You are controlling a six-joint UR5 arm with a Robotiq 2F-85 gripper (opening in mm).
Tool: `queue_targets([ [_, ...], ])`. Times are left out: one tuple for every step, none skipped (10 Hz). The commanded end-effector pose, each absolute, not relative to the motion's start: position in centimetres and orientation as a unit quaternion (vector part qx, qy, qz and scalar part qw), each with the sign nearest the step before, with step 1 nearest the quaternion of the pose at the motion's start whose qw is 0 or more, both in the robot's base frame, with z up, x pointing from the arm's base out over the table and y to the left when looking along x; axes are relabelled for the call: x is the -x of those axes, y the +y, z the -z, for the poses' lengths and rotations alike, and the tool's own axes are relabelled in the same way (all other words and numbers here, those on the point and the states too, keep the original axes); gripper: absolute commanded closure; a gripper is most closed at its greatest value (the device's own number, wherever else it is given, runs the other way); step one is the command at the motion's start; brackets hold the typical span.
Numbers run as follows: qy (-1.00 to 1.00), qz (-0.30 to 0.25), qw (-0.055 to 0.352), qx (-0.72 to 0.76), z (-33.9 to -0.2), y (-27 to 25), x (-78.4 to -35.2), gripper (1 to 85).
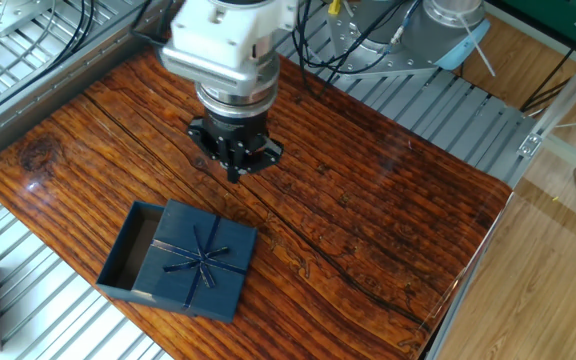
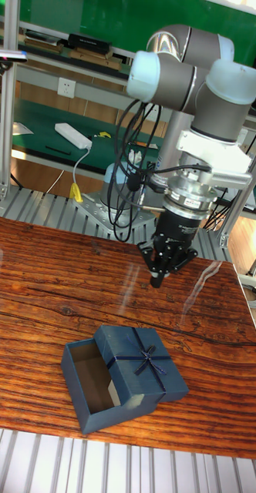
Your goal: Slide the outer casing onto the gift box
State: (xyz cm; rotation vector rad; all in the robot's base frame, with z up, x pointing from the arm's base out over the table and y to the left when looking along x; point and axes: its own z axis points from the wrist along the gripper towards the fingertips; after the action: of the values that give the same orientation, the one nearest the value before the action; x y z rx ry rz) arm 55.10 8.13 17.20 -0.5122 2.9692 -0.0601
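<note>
Outer casing [image 1: 200,259] hides most of gift box [image 1: 133,248]; end effector [image 1: 236,170] jaws unclear.

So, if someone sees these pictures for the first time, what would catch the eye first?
Probably the big grey-and-white robot arm over the middle of the glossy wooden table, its black claw hanging above the wood and gripping nothing. Next comes the navy outer casing with its ribbon bow near the front edge. It lies only partly over the gift box, whose open end sticks out at the left.
</note>
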Motion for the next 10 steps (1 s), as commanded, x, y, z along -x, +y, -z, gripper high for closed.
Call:
queue_targets([
  [0.984,0.008,0.083,0.160,-16.78,10.50,-55.40,85.0],
  [0.983,0.010,0.088,0.161,-16.92,10.39,-55.79,85.0],
  [0.982,0.019,0.085,0.169,-16.91,9.96,-55.71,85.0],
  [0.981,0.020,0.080,0.176,-16.86,9.88,-55.44,85.0],
  [0.982,0.013,0.079,0.174,-16.84,10.23,-55.32,85.0],
  [0.982,0.009,0.077,0.173,-16.82,10.43,-55.20,85.0],
  [0.981,0.014,0.078,0.177,-16.84,10.19,-55.32,85.0],
  [0.979,0.018,0.080,0.186,-16.86,10.03,-55.43,85.0],
  [0.977,0.015,0.079,0.195,-16.84,10.23,-55.35,85.0],
  [0.974,0.013,0.075,0.215,-16.81,10.38,-55.14,85.0],
])
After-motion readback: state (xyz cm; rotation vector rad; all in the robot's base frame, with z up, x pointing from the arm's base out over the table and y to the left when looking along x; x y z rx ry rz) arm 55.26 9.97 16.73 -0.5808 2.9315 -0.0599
